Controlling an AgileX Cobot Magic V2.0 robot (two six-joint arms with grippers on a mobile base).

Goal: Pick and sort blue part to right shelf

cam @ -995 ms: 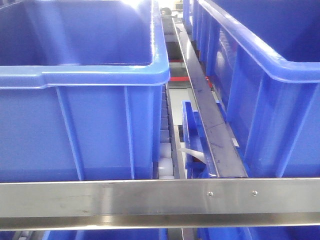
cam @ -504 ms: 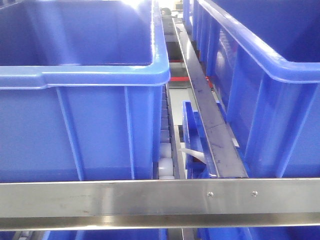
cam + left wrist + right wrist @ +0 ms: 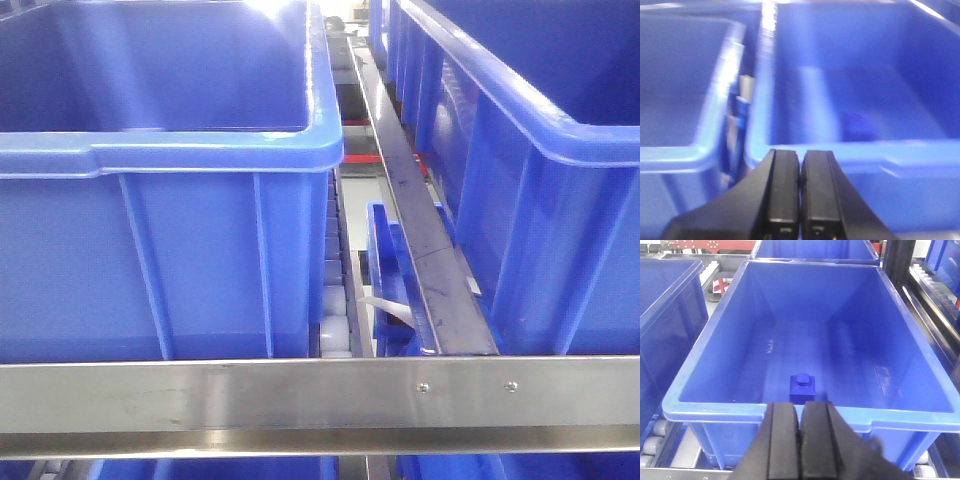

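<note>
The blue part (image 3: 802, 387), a small dark-blue block with a knob on top, stands on the floor of a large blue bin (image 3: 715, 410) near its front wall. My right gripper (image 3: 801, 407) is shut and empty, just outside that bin's front rim, in line with the part. My left gripper (image 3: 800, 156) is also shut with nothing in it, in front of a blurred blue bin (image 3: 865, 150). A dark smudge (image 3: 857, 125) lies in that bin; I cannot tell what it is. The right shelf shows its steel front bar (image 3: 300, 395) with two screws.
Two big blue bins (image 3: 150, 150) (image 3: 540, 150) sit on the shelf, with white rollers (image 3: 335, 300) and a steel divider rail (image 3: 420, 230) between them. Neighbouring bins stand left (image 3: 665, 300) and behind (image 3: 815, 250). Rollers (image 3: 657, 432) show beneath the bin.
The front view has shifted very slightly, so the bins sit a few pixels further right. Nothing else has moved.
</note>
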